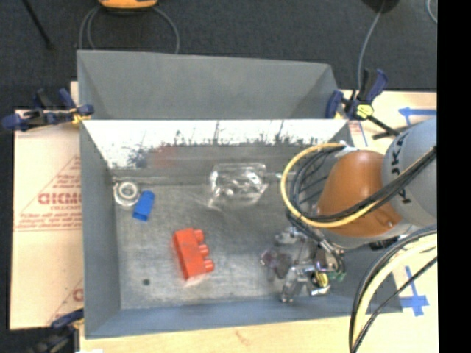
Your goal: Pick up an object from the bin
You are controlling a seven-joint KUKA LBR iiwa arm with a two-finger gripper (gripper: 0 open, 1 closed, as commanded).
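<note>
My gripper (294, 279) is low in the bin's front right corner, under the orange wrist cover. Its metal fingers point down toward the floor near the front wall; whether they are open or shut I cannot make out. A small dark purplish thing (271, 259) lies just left of the fingers, touching or nearly touching them. A red toy brick (193, 253) lies on the floor to the left, well apart from the gripper.
A clear crumpled plastic piece (237, 182) rests by the back wall. At the left lie a small blue block (143, 205) and a silver ring (126, 192) side by side.
</note>
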